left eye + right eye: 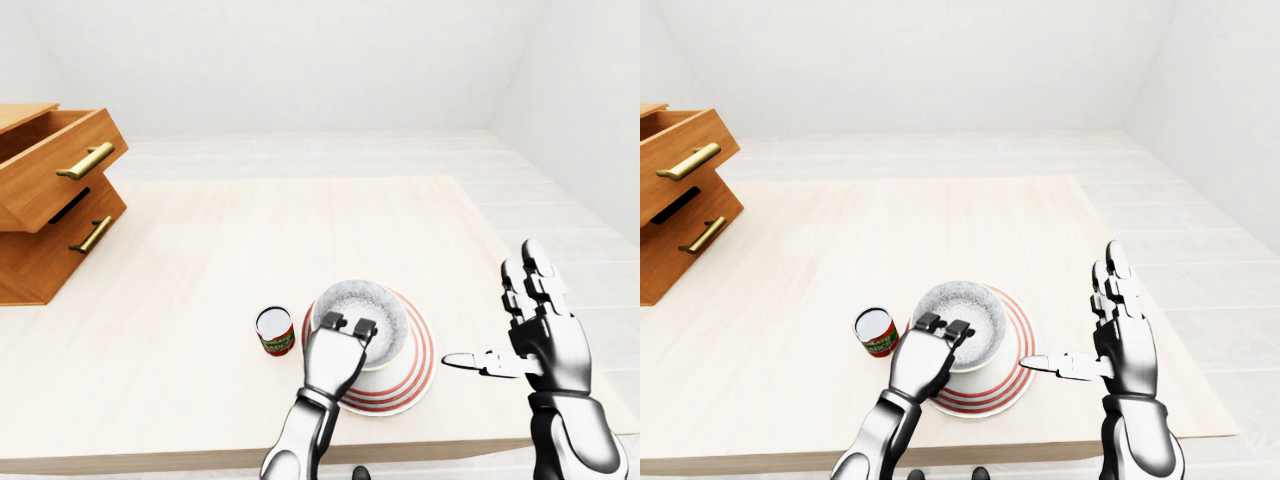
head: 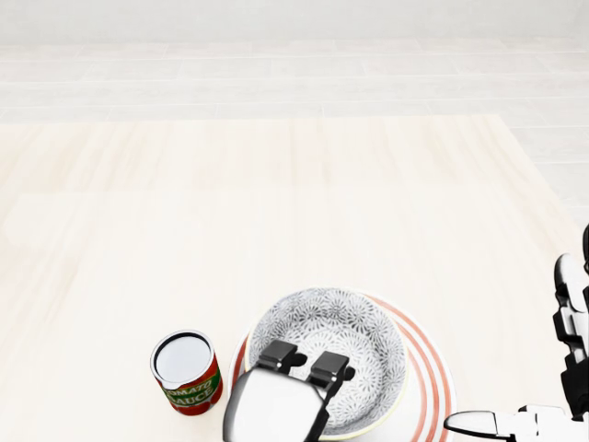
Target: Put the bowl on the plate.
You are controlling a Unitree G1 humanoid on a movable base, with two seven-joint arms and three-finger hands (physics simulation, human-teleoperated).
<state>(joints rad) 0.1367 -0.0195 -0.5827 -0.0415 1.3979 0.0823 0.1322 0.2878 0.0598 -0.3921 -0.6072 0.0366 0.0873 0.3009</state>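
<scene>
Bowl (image 2: 331,345), grey-patterned inside with a pale rim, sat on the red-ringed plate (image 2: 431,387), upright, shifted toward the plate's left side in the head view so more of the rings showed to its right. Left robot hand (image 2: 299,368) came up from the bottom edge of the head view, its two dark fingertips (image 2: 279,355) curled over the bowl's near rim and reaching just inside. Thumb was hidden under the hand, so whether the fingers actually clamped the rim could not be told.

Right robot hand (image 1: 540,320) stood to the right of the plate and apart from it, palm upright, fingers straight and spread upward, thumb (image 1: 475,362) stuck out sideways toward the plate without touching it. It held nothing.

Tomato sauce can (image 2: 187,372) stood upright just left of the left robot hand, near the plate's left edge but not touching it; red label with a green band, pale lid on top.

Desk (image 1: 250,250) of light wood carried all three things near its bottom edge in the eye views. Well away to the upper left of the left robot hand, a wooden drawer unit (image 1: 50,215) rested on the desk, its top drawer (image 1: 60,165) pulled out, brass handles on both drawer faces.
</scene>
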